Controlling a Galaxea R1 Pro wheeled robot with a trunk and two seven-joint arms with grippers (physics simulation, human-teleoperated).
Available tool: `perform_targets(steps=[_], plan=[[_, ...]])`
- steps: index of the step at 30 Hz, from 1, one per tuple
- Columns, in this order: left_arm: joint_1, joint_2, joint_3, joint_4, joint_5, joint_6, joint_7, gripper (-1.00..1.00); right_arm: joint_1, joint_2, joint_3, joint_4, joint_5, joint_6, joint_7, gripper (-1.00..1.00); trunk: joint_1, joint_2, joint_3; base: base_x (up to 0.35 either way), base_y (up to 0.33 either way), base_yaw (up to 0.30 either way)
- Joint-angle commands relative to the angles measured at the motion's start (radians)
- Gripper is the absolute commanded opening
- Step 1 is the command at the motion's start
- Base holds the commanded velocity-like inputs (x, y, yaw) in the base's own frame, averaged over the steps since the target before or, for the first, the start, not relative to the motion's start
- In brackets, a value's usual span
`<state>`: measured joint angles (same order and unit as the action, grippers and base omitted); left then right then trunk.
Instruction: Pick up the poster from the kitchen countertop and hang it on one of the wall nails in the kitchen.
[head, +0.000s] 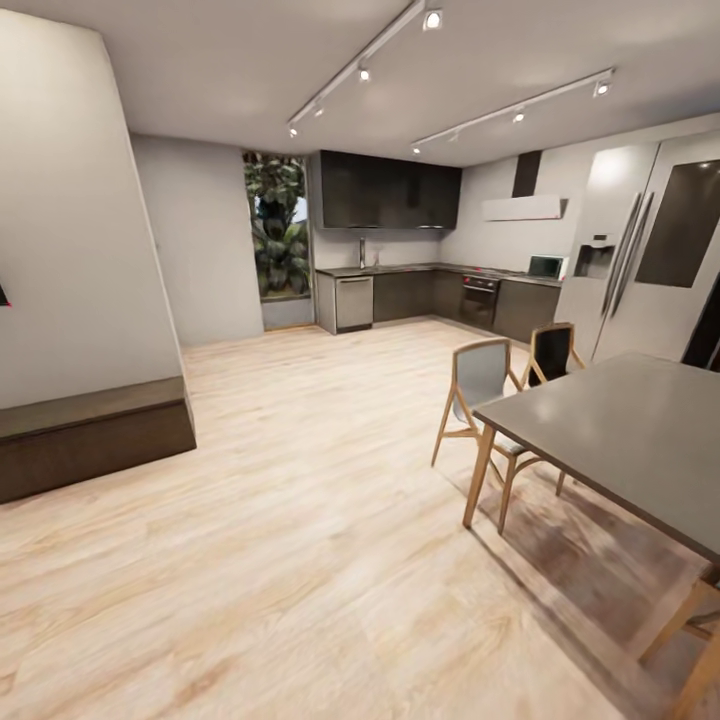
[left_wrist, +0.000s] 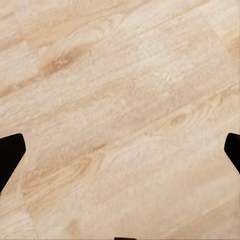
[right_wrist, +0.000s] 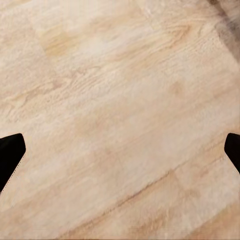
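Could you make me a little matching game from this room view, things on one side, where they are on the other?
Things:
1. dining table
2. fridge
3. window with plants
4. low dark bench

Places:
a. far wall, left of the upper cabinets
b. near left, against the white wall
c. near right, chairs beside it
d. far right, behind the table

Pairs: 1-c, 2-d, 3-a, 4-b
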<state>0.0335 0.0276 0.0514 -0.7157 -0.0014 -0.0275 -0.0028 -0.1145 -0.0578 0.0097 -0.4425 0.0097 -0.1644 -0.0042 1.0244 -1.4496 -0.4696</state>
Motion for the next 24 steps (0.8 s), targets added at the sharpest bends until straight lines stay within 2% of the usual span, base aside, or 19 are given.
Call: perform_targets(steps=[1, 24], plan=[[0.000, 0.000, 0.001, -0.001, 0.000, -0.002, 0.000, 1.00, 0.000, 0.000, 0.001, 0.001, 0.001, -0.003, 0.000, 1.00, 0.001, 0.000, -0.001, 0.337, 0.001, 0.000], [0.000, -0.002, 0.002, 0.019, 0.001, -0.002, 0.001, 1.00, -0.001, 0.000, 0.001, 0.001, 0.001, -0.004, 0.000, 1.00, 0.001, 0.000, -0.001, 0.337, 0.000, 0.000]])
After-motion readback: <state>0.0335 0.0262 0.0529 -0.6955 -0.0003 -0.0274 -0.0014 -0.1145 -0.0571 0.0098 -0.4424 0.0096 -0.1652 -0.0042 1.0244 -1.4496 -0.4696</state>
